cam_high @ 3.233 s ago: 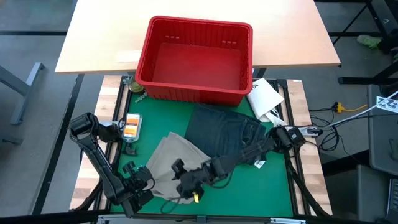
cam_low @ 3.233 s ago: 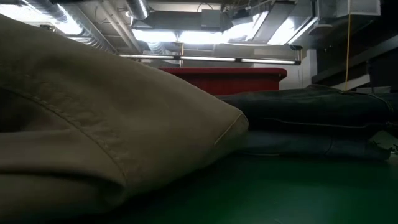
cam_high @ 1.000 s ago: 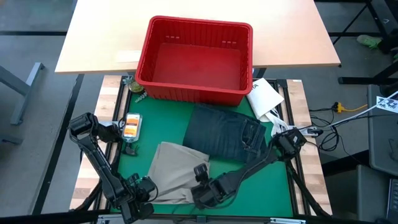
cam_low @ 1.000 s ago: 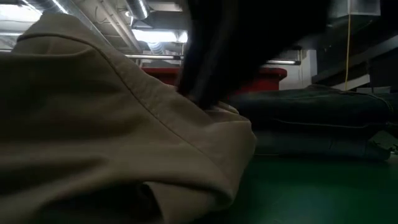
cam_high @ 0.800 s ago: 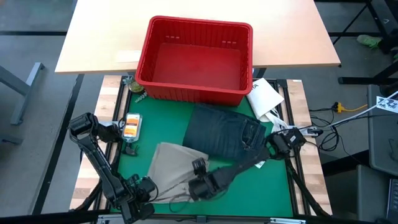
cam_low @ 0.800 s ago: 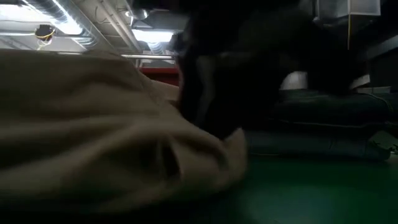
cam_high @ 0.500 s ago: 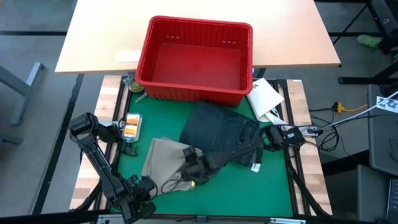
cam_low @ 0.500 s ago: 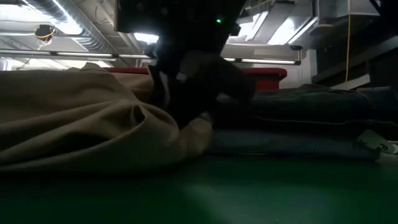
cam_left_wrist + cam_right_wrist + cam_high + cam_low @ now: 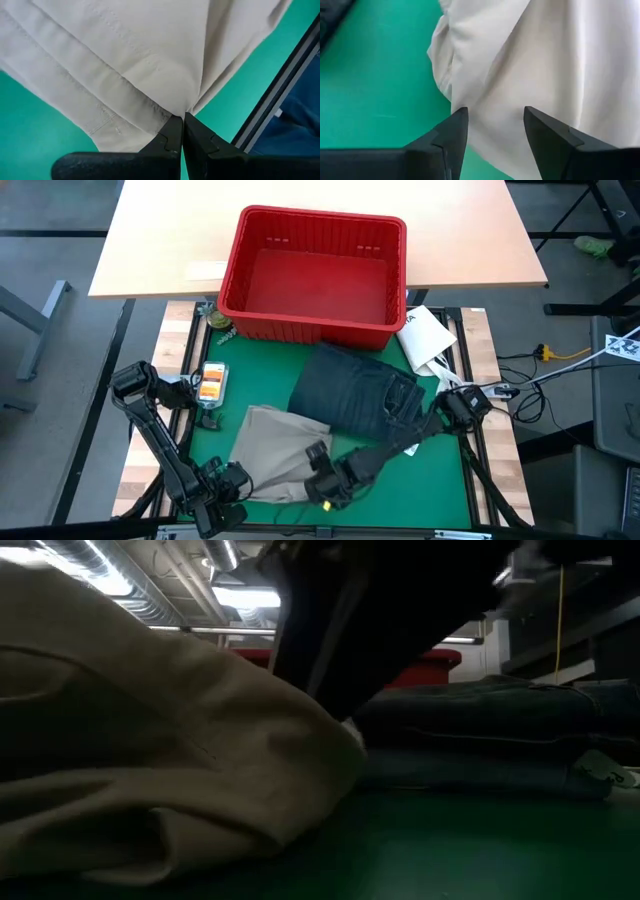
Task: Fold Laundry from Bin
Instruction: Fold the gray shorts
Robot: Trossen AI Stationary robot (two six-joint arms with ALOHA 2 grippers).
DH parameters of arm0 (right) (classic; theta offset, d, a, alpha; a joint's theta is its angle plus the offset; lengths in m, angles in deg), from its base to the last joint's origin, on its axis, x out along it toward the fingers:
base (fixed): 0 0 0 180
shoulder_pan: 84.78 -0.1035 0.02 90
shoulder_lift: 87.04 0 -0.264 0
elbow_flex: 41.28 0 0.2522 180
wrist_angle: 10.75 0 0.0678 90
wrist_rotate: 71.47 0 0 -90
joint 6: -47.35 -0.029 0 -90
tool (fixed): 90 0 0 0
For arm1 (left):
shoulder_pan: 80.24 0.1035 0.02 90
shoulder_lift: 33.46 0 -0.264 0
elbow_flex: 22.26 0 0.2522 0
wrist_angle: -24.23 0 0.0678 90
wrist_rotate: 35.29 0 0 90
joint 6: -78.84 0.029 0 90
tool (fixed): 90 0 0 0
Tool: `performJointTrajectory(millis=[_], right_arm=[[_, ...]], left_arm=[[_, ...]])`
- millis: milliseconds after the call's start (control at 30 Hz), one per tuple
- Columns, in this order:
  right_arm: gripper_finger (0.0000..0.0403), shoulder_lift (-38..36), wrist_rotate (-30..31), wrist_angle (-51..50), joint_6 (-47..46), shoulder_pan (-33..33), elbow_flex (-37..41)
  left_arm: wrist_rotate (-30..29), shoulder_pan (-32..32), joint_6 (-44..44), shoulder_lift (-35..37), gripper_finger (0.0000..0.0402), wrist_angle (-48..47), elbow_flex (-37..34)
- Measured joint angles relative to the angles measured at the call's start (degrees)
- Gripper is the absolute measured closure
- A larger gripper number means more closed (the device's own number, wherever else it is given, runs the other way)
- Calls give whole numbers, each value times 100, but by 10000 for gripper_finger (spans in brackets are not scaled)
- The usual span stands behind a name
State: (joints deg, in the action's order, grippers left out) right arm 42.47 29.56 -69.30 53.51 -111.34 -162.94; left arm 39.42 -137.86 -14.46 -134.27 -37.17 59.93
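Pinched between the shut fingers of the left gripper (image 9: pixel 182 122) is a fold of the khakis (image 9: pixel 150 55), seen in the left wrist view; the tips are pressed together on the cloth's edge. From above, that gripper (image 9: pixel 228 485) is found at the near left corner of the green mat (image 9: pixel 420 490), with the khakis (image 9: pixel 275 450) spread away from it toward the right gripper (image 9: pixel 322 490).

The right gripper is held with its fingers apart, over the near right edge of the khakis; in the right wrist view (image 9: pixel 492 125) tan cloth (image 9: pixel 545 60) is seen in the gap between its fingers and beyond them, and whether cloth is touched cannot be told. Nothing is seen gripped by it.

Beyond the right gripper, farther up the mat, the jeans (image 9: pixel 358 388) are laid folded, their near edge just beside the khakis. Beyond the jeans the red bin (image 9: pixel 315 275) is set, straddling the mat and the pale tabletop (image 9: pixel 160 240); no garment is seen in it. A white packet (image 9: pixel 425 335) lies to the right of the bin's near corner.

In the low view the khakis (image 9: pixel 150 760) are bunched in a mound at left, with the dark arm (image 9: pixel 370 610) above, the jeans (image 9: pixel 490 735) stacked at right and the bin (image 9: pixel 425 668) behind.
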Motion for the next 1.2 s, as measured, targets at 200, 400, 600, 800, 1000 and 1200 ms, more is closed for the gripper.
performJointTrajectory(millis=[200,400,600,800,1000,1200], right_arm=[[207,-3,455,94,-553,-330,-48],[207,-12,774,127,-559,-542,-664],[207,-36,1575,448,-133,-611,-1147],[207,90,1484,1419,602,-514,-1134],[207,483,1510,1556,744,-406,-1130],[207,854,1101,1313,784,-368,-1130]], left_arm=[[0,0,112,0,401,-85,0],[0,0,156,0,401,-83,0],[-2,2,244,0,401,-81,0],[-4,2,248,0,401,-80,0],[-7,-3,248,0,401,-81,0],[-4,-3,250,0,401,-91,0]])
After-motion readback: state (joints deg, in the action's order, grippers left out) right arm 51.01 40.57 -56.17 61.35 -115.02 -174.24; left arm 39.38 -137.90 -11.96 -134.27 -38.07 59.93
